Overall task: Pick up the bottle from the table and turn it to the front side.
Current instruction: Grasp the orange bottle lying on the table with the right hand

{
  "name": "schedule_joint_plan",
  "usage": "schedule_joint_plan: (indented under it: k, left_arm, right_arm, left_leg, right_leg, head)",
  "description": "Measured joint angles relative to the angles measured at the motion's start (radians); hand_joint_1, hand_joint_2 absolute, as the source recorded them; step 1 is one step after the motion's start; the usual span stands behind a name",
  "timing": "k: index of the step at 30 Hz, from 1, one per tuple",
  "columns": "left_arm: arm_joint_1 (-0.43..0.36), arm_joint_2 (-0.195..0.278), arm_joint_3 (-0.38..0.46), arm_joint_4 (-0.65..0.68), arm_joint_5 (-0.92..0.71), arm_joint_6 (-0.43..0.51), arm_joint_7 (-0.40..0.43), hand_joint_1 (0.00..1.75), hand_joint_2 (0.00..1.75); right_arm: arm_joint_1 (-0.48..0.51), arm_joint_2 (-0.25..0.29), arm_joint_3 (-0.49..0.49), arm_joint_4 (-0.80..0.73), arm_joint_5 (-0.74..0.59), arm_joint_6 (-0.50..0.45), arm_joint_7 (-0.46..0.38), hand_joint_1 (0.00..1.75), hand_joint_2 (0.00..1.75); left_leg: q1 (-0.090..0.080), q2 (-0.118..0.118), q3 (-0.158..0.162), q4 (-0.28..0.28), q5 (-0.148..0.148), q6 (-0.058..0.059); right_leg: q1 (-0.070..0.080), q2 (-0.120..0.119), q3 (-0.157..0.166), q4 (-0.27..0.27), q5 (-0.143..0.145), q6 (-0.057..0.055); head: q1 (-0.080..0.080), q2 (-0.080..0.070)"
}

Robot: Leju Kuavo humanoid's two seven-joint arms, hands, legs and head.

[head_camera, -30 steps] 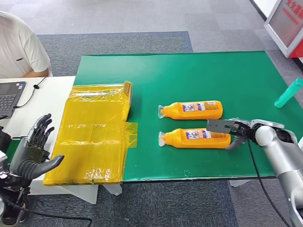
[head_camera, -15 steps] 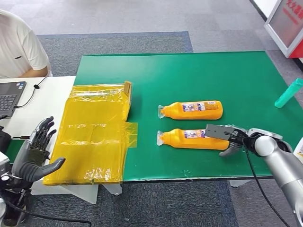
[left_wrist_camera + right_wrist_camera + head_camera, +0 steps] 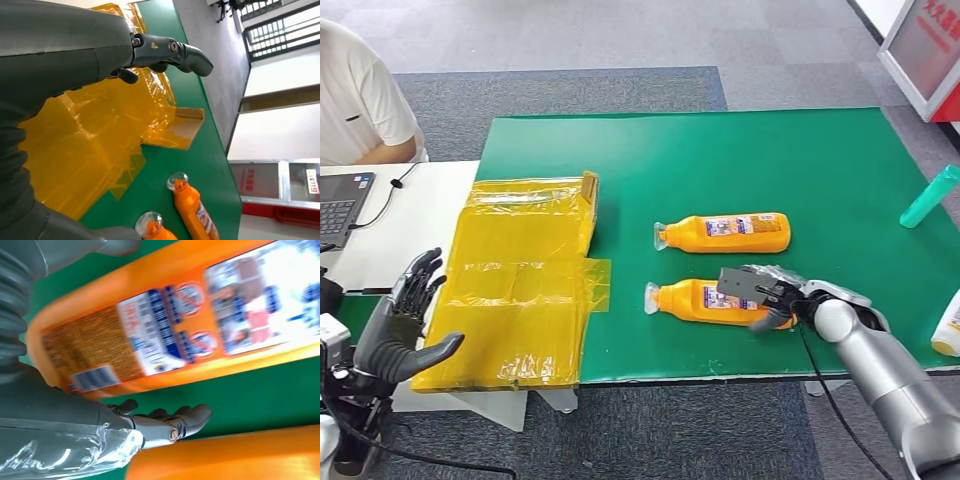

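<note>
While the right hand lay over the near bottle, its fingers curled across the base end, the pictures did not settle whether it truly gripped the bottle or merely rested against it. That bottle lay flat on the green tabletop, cap toward the yellow plastic sheet. Its label with barcode and fine print faced the right wrist camera, so it probably needed a roll about its long axis to bring the front side up; reaching over the base end suited that. The left hand hung wide and empty, away from the near bottle beyond the sheet's near corner, apparently idle. Just beyond the near bottle lay bottle 2, parallel and apart. Farther still from the near bottle, past the sheet, a person sat by a laptop.
</note>
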Motion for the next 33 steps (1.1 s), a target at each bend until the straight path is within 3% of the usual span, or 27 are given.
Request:
schedule_joint_plan:
  k: [9, 17, 31, 33]
  left_arm:
    - [-0.023, -0.011, -0.032, 0.02, -0.012, 0.021, 0.029, 0.0, 1.75]
    - [-0.03, -0.013, -0.032, 0.023, -0.01, 0.03, 0.037, 0.0, 1.75]
    - [-0.027, -0.014, -0.031, 0.023, -0.009, 0.03, 0.043, 0.0, 1.75]
    - [-0.027, -0.014, -0.031, 0.023, -0.008, 0.029, 0.043, 0.0, 1.75]
  right_arm:
    - [-0.003, 0.082, -0.005, 0.026, 0.077, -0.011, 0.025, 0.0, 1.75]
    - [0.003, 0.094, -0.019, 0.031, 0.19, 0.002, 0.067, 0.0, 1.75]
    - [0.065, 0.093, -0.148, -0.01, 0.34, 0.04, 0.087, 0.0, 1.75]
    - [0.072, 0.093, -0.161, -0.015, 0.347, 0.043, 0.088, 0.24, 1.75]
  left_leg:
    - [0.0, 0.0, 0.0, 0.0, 0.0, 0.0]
    - [0.0, 0.0, 0.0, 0.0, 0.0, 0.0]
    - [0.0, 0.0, 0.0, 0.0, 0.0, 0.0]
    - [0.0, 0.0, 0.0, 0.0, 0.0, 0.0]
  right_leg:
    - [0.0, 0.0, 0.0, 0.0, 0.0, 0.0]
    - [0.0, 0.0, 0.0, 0.0, 0.0, 0.0]
    - [0.0, 0.0, 0.0, 0.0, 0.0, 0.0]
    - [0.0, 0.0, 0.0, 0.0, 0.0, 0.0]
  head:
    - [0.0, 0.0]
    - [0.0, 0.0]
    - [0.0, 0.0]
    - [0.0, 0.0]
